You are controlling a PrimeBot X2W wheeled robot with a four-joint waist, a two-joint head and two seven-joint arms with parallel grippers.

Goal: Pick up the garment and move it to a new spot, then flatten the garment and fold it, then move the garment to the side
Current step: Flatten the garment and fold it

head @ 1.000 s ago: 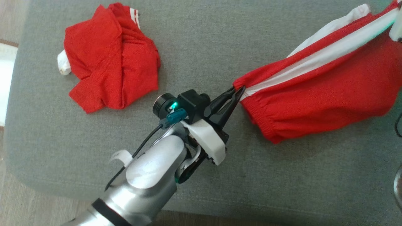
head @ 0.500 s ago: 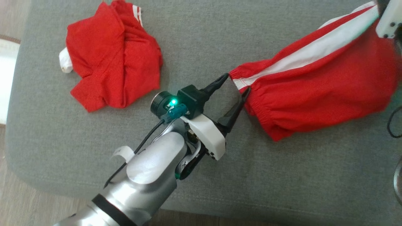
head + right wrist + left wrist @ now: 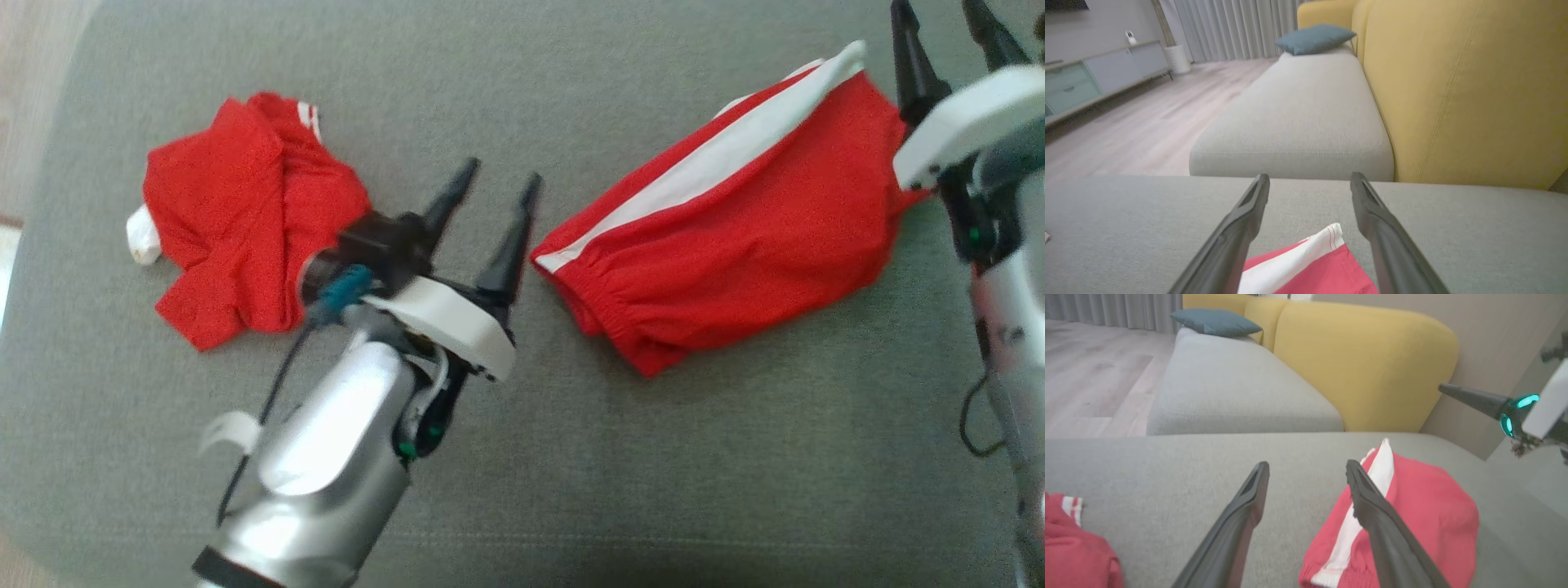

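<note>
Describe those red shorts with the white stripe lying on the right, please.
The red shorts look like thin sports mesh, with a broad white side stripe and a gathered elastic waistband at the end nearer the left gripper. They lie slantwise and bunched, not flat, on the grey cushion. Both grippers stand open; the left is just clear of the waistband, and the right gripper hovers by the far corner, gripping nothing.

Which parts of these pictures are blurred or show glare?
Head view: the whole picture is a little soft, with glare on the silver left forearm. Left wrist view: the right gripper at the right edge is smeared, its teal light glowing. Right wrist view: evenly lit; the garment at the bottom edge is out of focus.
</note>
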